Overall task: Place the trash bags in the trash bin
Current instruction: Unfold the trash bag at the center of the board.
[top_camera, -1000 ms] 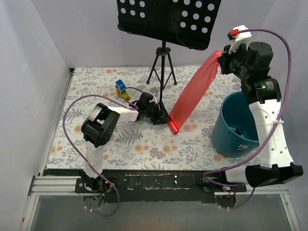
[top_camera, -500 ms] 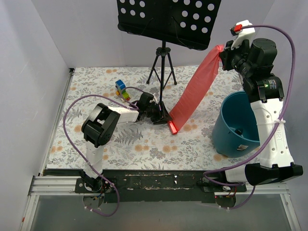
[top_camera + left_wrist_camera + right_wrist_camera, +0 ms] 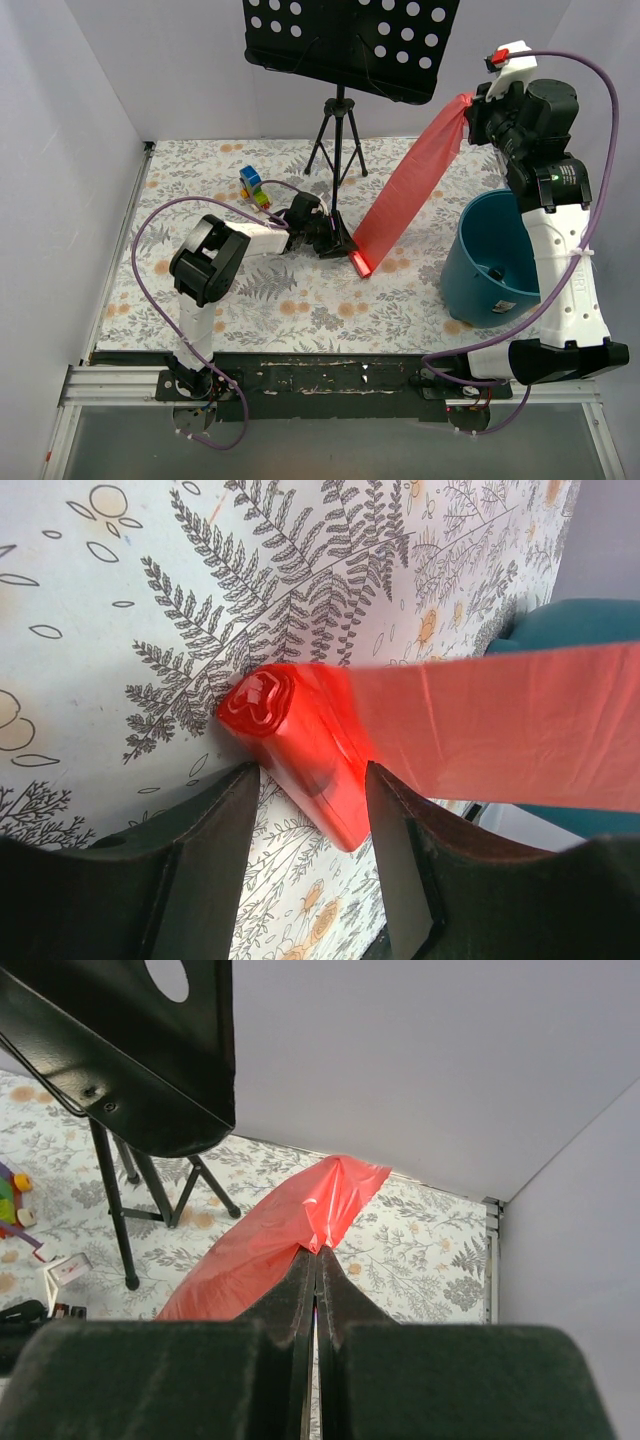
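**Stretched between two grippers, beside one bin**

Pinches the top end of the bag [image 3: 415, 180] in the right gripper [image 3: 470, 104], fingers [image 3: 285, 1298] pressed flat together on the film, high over the far right of the table [image 3: 200, 170]. Has the lower, tightly rolled end between the parted fingers of the left gripper [image 3: 342, 250], down on the table top near the middle. Keeps the film taut and slanted from one to the other.

Counts two grippers, one bag, one bin [image 3: 490, 250], one music stand [image 3: 340, 40] on a tripod and one small cluster of coloured blocks [image 3: 253, 187].

Shows from above the bin standing upright on the right, mouth open, partly hidden by the right arm, below the bag's upper half. Shows only at the left wrist the roll's end face lying on the fern-print cloth, a finger to each side, not closed on it, with a strip of teal behind the film. Shows only at the right wrist the film bunching to a point at the closed tips, the stand's black desk close at upper left.

Leaves bare cloth left of and in front of the left gripper. Crowds its far side with tripod legs just beside it. Hems in the right gripper with the wall [image 3: 585, 30] close behind.
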Controlling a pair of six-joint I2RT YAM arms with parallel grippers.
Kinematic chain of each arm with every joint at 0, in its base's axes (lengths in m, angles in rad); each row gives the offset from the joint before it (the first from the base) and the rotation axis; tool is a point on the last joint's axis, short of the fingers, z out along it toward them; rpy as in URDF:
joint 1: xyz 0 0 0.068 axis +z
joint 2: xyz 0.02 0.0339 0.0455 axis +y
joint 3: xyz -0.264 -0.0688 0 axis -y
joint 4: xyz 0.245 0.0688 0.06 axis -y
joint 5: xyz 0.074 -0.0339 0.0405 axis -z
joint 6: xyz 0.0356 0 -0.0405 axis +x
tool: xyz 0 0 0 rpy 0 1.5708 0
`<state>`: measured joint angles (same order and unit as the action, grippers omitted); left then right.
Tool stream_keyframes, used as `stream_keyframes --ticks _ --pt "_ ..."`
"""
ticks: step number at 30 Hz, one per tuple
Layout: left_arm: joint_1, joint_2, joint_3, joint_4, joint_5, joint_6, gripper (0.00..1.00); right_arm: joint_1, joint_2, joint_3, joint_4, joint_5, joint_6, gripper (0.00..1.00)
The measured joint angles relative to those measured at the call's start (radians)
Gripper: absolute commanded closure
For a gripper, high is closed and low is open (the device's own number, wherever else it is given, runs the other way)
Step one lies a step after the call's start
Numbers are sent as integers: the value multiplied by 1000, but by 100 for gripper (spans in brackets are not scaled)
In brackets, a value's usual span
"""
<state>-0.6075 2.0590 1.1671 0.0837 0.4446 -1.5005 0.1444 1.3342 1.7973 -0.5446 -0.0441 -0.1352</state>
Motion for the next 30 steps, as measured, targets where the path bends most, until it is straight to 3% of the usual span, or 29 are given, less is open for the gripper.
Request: stream_keyframes --ticks 14,18,27,29,30 --pt "-2 0 1 3 -2 10 50 -8 4 42 1 12 -2 99" --pt "-10 4 9 2 -17 21 55 -9 2 31 5 11 -2 99" --pt "-84 66 98 10 -188 64 77 -14 -6 -37 25 32 -3 99" --pt "-92 68 101 16 -216 73 86 -15 -29 -75 40 52 -5 99" --pt "-96 70 101 22 -225 79 96 -16 -42 -95 46 65 -7 99"
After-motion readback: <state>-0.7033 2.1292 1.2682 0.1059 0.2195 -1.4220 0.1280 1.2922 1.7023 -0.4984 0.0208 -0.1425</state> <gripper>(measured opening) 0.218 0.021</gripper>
